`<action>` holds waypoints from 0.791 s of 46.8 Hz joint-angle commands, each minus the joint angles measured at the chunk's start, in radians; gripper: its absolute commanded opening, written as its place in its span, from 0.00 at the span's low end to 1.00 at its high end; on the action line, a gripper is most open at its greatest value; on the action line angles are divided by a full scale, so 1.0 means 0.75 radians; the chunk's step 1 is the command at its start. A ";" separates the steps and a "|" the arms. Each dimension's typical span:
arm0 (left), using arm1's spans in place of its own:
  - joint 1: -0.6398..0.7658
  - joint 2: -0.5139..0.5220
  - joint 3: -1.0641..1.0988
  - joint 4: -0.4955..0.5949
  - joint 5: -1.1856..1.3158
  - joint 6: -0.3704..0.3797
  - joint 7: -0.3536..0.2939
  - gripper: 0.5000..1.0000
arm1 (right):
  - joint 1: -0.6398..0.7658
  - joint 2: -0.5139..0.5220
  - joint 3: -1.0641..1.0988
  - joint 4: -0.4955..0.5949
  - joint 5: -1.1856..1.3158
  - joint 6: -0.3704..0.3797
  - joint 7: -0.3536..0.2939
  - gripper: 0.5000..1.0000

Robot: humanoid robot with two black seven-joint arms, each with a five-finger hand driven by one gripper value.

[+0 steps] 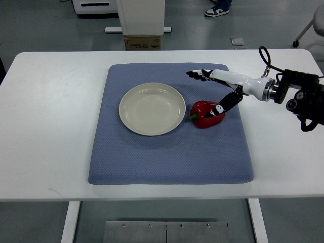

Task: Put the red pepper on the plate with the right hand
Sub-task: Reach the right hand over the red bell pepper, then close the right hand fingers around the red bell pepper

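Observation:
A red pepper (204, 116) with a green stem lies on its side on the blue mat (167, 162), just right of the cream plate (127, 109), which holds nothing. My right hand (206, 92) reaches in from the right edge and hovers over the pepper. Its long fingers (197, 74) stretch out flat toward the upper left, beyond the pepper. The black thumb (221, 108) points down and rests against the pepper's right top. The hand is open and nothing is grasped. My left arm does not show.
The mat lies on a white table (45, 126). Beyond the far edge stand a white pedestal with a cardboard box (143, 42) at its foot, and a person's shoe (217, 10) shows on the floor.

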 commanded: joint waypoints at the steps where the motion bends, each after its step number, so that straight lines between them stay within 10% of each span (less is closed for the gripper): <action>1: 0.000 0.000 0.000 0.000 0.000 0.000 0.000 1.00 | -0.002 0.019 -0.019 -0.016 0.000 -0.005 0.000 0.99; 37: 0.000 0.000 0.000 0.000 0.000 0.000 0.000 1.00 | -0.016 0.150 -0.205 -0.194 -0.002 -0.036 0.054 0.71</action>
